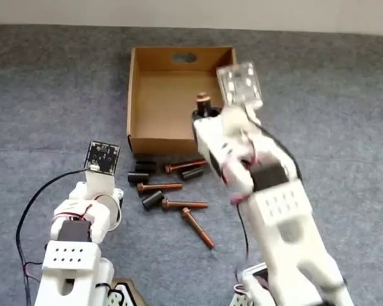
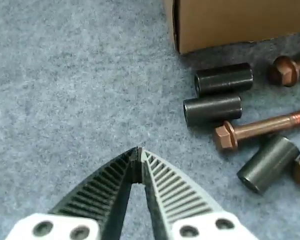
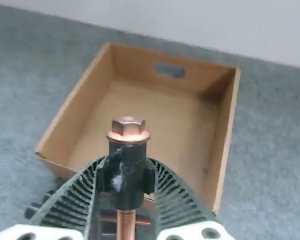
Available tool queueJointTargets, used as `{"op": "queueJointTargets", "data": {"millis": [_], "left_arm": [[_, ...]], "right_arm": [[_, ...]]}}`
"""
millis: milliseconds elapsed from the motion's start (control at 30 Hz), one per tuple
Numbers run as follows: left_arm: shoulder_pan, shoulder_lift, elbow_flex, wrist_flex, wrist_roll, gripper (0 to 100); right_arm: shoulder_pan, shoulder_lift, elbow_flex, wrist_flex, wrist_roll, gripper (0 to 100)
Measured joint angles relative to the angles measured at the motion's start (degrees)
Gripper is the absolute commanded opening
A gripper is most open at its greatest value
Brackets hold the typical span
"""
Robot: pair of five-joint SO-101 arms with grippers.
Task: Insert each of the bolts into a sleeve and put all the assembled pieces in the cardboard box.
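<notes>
Grey felt covers the table [image 1: 345, 95]. Right fingers [image 3: 172, 192] pinch a sleeved bolt [image 3: 126, 150] upright over the cardboard box [image 3: 75, 107] near the far edge; it should go low before release. Left fingers [image 2: 162, 182] sit pressed together by loose sleeves [image 2: 212, 109].

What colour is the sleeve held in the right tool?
The sleeve is black, with a slight shine. The right wrist view shows it best.

Setting I operated in: it looked like a robotics lab bench, judging by the grey felt-covered table [image 1: 345, 95], plain pale wall [image 1: 191, 13] behind, and exposed cabling [image 1: 27, 210].
</notes>
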State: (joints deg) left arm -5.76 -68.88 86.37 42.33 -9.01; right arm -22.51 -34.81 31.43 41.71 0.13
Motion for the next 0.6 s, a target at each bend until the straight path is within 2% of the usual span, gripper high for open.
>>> {"op": "queueJointTargets", "data": {"millis": [167, 300, 467, 600], "left_arm": [[0.0, 0.0, 0.0, 0.0, 0.0, 1], [0.0, 0.0, 0.0, 0.0, 0.0, 1], [0.0, 0.0, 0.0, 0.0, 0.0, 1], [0.0, 0.0, 0.0, 0.0, 0.0, 1]], "right_arm": [[0.5, 14.1, -12.8, 4.1, 0.0, 0.6], [0.6, 29.3, -28.3, 13.1, 0.0, 0.6], [1.8, 51.9, -55.1, 27.7, 0.0, 0.6], [4.3, 69.2, -78.9, 35.6, 0.0, 0.6]]}}
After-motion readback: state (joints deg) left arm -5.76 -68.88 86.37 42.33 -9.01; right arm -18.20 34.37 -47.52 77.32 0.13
